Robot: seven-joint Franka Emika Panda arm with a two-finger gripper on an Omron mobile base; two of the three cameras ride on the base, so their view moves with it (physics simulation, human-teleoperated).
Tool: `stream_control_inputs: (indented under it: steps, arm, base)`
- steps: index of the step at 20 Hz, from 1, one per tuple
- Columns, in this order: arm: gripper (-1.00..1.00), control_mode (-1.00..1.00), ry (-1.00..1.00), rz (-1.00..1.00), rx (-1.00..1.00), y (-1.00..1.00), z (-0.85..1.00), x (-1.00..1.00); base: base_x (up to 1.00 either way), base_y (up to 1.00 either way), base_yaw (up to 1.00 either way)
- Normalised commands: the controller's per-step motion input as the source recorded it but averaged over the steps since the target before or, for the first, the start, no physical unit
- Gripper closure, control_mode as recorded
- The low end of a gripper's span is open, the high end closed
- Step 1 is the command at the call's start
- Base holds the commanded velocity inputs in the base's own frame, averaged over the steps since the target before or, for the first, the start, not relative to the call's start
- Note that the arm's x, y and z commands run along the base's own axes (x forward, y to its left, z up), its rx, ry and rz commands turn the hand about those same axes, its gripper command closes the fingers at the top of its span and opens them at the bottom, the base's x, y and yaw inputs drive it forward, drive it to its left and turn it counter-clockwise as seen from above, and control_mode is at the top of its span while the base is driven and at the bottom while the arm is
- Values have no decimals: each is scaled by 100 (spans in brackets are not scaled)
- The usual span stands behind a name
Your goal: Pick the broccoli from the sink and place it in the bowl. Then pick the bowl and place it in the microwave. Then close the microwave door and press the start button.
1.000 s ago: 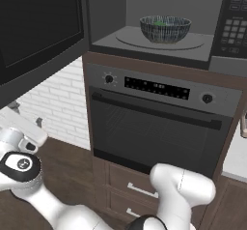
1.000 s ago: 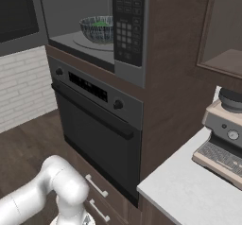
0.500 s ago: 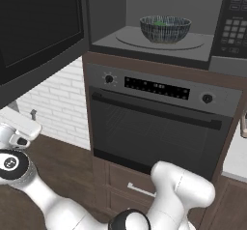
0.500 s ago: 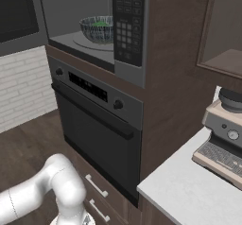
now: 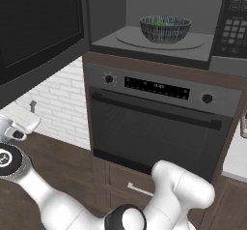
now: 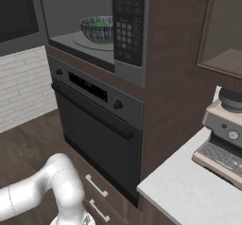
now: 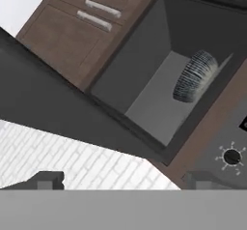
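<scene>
The microwave (image 5: 159, 43) stands open above the oven, and the striped dark bowl (image 5: 165, 28) sits on its glass turntable. A bit of green broccoli (image 6: 100, 24) shows inside the bowl (image 6: 98, 29). The microwave door (image 5: 38, 28) hangs open to the left. The keypad (image 5: 236, 23) is on the right of the cavity. My gripper (image 7: 124, 181) is open and empty, low and left of the cavity, under the open microwave door (image 7: 58, 110). It looks up at the bowl (image 7: 195, 77). My white hand (image 5: 21, 122) is at the far left. The sink is out of view.
A black oven (image 5: 157, 125) with a knob (image 5: 109, 79) and bar handle sits under the microwave. White brick wall (image 5: 58, 98) is left of it. Brown drawers (image 6: 94, 193) lie below. A coffee machine (image 6: 227, 134) stands on the pale counter (image 6: 189, 191) at the right.
My arm has swung a little further left and the hand has risen slightly beside the open door. The bowl and door have not moved.
</scene>
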Motion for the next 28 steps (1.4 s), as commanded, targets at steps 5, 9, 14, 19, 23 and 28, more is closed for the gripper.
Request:
stream_control_inputs:
  steps: [5, 9, 14, 19, 23, 28]
  arm:
    - [-100, -100, -33, 0, 8, -47, 37, -9]
    - [-100, -100, -34, 0, 11, -62, 21, -25]
    - [-100, -100, -31, 0, 17, -79, 28, -25]
    - [-100, -100, -18, 0, 22, -91, 33, -20]
    - [-100, -100, -4, 0, 23, -91, 39, -15]
    - [-100, -100, 1, 0, 20, -85, 37, -26]
  base:
    - [0, 0, 0]
    - [0, 0, 0]
    - [0, 0, 0]
    - [0, 0, 0]
    - [0, 0, 0]
    - [0, 0, 0]
